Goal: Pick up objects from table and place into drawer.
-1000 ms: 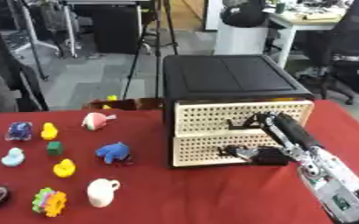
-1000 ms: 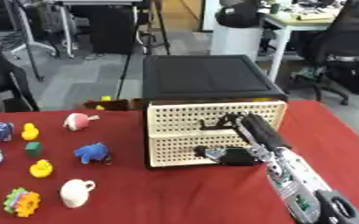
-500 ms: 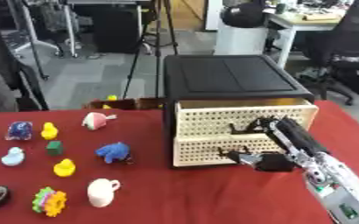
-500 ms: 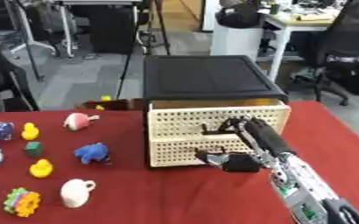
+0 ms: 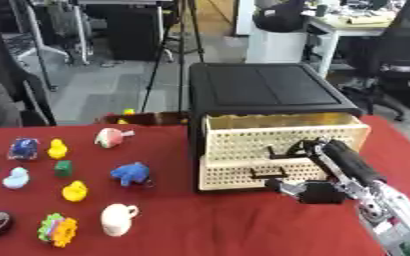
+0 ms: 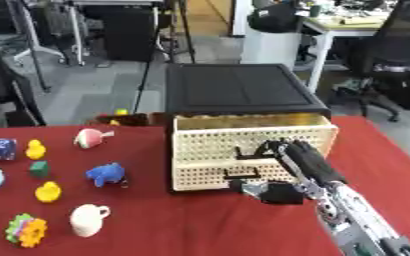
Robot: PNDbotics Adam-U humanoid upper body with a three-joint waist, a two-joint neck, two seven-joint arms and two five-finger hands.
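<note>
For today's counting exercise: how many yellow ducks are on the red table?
2. One yellow duck stands near the table's far left, beside a blue packet. The other yellow duck sits nearer the front, left of the white mug. Others might be hidden behind the drawer cabinet.

Matt red cloth on the table [image 5: 200, 220], perforated cream plastic drawer [image 5: 283, 137] fronts.

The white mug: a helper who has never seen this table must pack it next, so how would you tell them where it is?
Start at the black cabinet with cream perforated drawers on the red table; the toys lie to its left. In the nearest row, the white mug stands between the blue elephant behind it and the multicoloured toy at its left. It alone is plain white with a handle.
</note>
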